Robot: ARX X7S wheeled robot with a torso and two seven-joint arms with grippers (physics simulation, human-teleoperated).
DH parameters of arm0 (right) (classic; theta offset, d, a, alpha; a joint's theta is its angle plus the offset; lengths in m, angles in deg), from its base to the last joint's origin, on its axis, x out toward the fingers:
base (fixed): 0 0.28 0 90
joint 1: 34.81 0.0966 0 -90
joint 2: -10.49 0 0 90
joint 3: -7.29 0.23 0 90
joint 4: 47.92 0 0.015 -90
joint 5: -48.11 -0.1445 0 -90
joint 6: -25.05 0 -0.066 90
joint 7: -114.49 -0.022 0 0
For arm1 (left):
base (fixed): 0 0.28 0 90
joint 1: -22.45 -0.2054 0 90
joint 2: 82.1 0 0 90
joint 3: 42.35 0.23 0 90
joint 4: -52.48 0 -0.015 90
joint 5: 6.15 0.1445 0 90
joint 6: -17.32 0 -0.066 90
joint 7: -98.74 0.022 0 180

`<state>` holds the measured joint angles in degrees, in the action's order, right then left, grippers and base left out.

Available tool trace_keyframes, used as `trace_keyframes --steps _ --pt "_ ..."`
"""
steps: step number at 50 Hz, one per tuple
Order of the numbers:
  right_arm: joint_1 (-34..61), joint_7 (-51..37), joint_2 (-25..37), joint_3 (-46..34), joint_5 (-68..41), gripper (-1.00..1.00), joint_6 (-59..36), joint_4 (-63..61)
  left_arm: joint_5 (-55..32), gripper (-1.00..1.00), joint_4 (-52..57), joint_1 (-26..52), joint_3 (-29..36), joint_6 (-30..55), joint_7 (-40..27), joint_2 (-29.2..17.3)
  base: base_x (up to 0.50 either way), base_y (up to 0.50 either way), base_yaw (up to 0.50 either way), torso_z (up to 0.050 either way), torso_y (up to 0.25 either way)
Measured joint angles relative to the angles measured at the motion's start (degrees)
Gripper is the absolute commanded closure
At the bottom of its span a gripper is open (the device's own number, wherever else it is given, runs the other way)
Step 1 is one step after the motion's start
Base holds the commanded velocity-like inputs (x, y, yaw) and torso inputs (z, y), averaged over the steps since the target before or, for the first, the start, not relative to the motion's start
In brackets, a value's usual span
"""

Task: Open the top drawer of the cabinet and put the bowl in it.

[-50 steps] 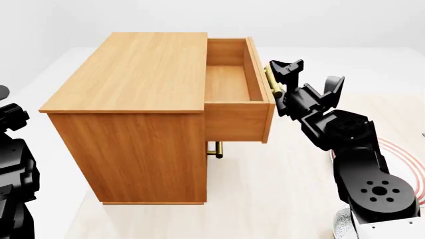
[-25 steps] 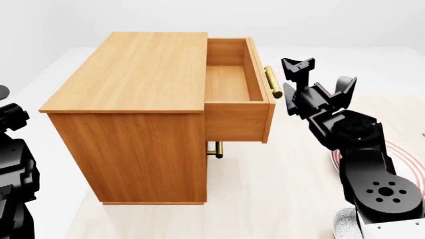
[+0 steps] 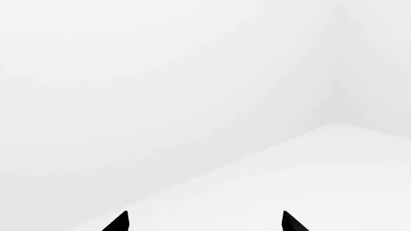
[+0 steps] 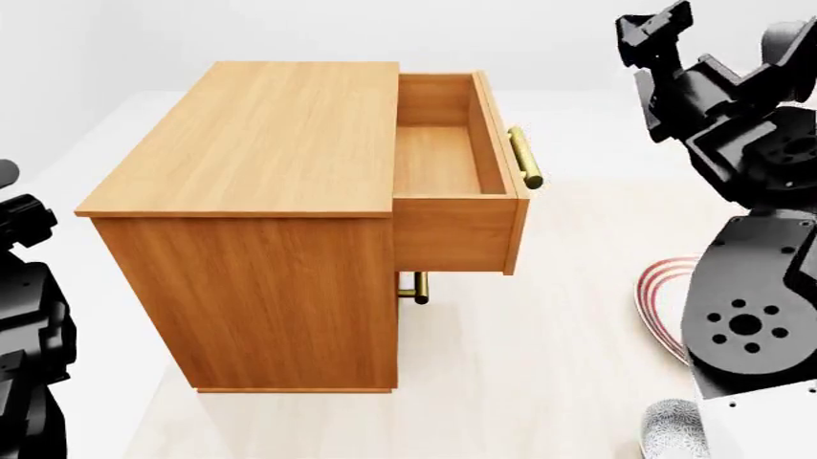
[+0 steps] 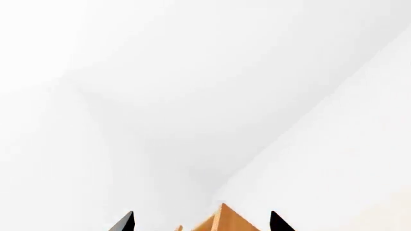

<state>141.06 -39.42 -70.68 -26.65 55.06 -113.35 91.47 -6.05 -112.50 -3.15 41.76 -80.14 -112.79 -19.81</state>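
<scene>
The orange-brown cabinet [image 4: 255,191] stands left of centre in the head view. Its top drawer [image 4: 441,163] is pulled out and empty, with the brass handle [image 4: 525,158] facing right. My right gripper [image 4: 721,29] is open and empty, raised high to the right of the drawer and well clear of the handle. In the right wrist view its fingertips [image 5: 125,222] stand apart, with a corner of the cabinet [image 5: 224,222] between them. The speckled bowl [image 4: 671,432] shows partly at the bottom right, under my right arm. My left gripper [image 3: 204,224] is open and empty, facing bare white ground.
A white plate with red rings [image 4: 664,296] lies on the floor right of the cabinet, partly behind my right arm. A lower drawer's brass handle [image 4: 411,287] sticks out under the open drawer. My left arm [image 4: 26,316] hangs at the far left.
My right gripper has left the drawer handle and risen up and to the right, staying open. The drawer stays pulled out. The left arm has not moved.
</scene>
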Motion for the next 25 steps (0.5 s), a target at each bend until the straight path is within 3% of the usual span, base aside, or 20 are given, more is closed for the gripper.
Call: trace_keyframes --steps 10,25 --pt "10.2 -1.2 -2.7 -13.2 5.3 -1.00 -2.5 -1.4 0.0 -1.00 0.0 0.0 0.2 0.1 -0.1 0.0 0.00 0.00 0.00 0.000 0.000" --pt "23.4 -5.4 -4.9 -23.5 8.4 -1.00 -4.2 16.0 -0.1 -1.00 0.0 -0.2 0.3 -0.2 0.0 -0.1 0.00 0.00 0.00 0.000 0.000"
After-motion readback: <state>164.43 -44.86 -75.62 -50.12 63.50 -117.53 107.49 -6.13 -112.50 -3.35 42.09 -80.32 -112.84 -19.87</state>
